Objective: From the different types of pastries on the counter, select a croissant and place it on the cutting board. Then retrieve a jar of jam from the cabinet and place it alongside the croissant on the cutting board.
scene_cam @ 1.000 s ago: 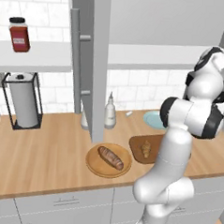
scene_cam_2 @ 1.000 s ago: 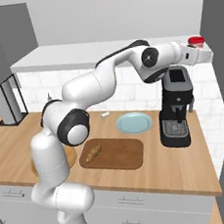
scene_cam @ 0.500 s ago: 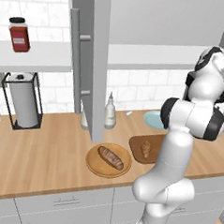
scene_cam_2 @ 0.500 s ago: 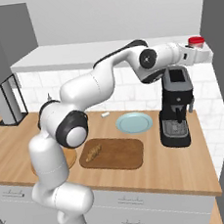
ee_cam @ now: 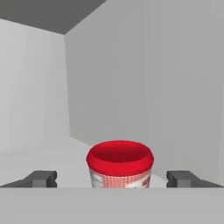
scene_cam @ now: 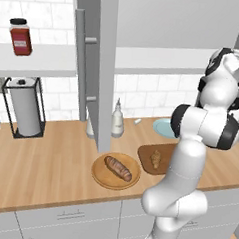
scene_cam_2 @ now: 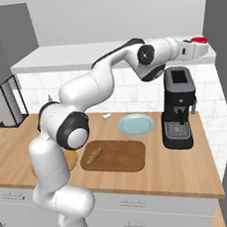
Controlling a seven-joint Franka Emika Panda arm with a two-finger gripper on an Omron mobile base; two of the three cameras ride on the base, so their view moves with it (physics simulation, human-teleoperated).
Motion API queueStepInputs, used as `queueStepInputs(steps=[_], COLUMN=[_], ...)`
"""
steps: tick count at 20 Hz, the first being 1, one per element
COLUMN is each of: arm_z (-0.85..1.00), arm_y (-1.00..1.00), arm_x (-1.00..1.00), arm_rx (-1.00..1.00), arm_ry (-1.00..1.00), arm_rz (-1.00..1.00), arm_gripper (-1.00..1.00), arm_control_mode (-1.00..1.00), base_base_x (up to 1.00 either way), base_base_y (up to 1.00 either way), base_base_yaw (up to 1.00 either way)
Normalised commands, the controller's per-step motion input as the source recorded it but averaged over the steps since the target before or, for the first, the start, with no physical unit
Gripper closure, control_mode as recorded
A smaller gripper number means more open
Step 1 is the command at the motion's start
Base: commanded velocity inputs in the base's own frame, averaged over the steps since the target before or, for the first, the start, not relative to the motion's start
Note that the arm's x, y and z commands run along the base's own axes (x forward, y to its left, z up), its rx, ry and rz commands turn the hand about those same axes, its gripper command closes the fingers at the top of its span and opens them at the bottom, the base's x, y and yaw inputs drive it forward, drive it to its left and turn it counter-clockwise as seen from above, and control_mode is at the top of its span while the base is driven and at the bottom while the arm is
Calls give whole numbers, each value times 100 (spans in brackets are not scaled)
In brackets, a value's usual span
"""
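1. A simulated kitchen is seen: a light-wood counter over pale grey drawer fronts, a white tiled wall behind it, and a wall cabinet with grey doors and a white shelf above.
2. On the counter, a dark brown cutting board is noted, with a small golden-brown croissant lying near its left end. Just beside the board, a round wooden plate bears a longer dark loaf. A light-blue plate lies behind the board, and a black coffee machine stands to its right.
3. The jar of jam is recorded as small and squat, with a broad red top and a pale lower body marked with a fine red pattern. It stands upright on the white cabinet shelf, well above the counter.
4. The gripper is held at shelf height with its jaws spread wide. Nothing is gripped; no contact with the jar can be made out.
5. In the hand view, the jar is centred between the two fingertips, with clear space on either side. In the right base view, the red top shows at the tip of the hand.
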Motion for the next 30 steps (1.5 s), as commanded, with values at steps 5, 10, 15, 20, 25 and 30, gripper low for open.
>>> queueStepInputs(steps=[5,10,15,20,25,30], arm_z=[0,0,-6,-61,-85,0], arm_y=[-5,-39,-65,-74,-47,-3], arm_x=[37,32,7,-8,-23,0], arm_rx=[0,0,0,-3,-11,0], arm_ry=[0,0,0,0,0,0], arm_rz=[0,0,0,0,0,0], arm_gripper=[-100,-100,-100,-100,-100,-100], arm_control_mode=[-100,-100,-100,-100,-100,-100], base_base_x=[0,0,0,0,0,0], base_base_y=[0,0,0,0,0,0], base_base_yaw=[0,0,0,0,0,0])
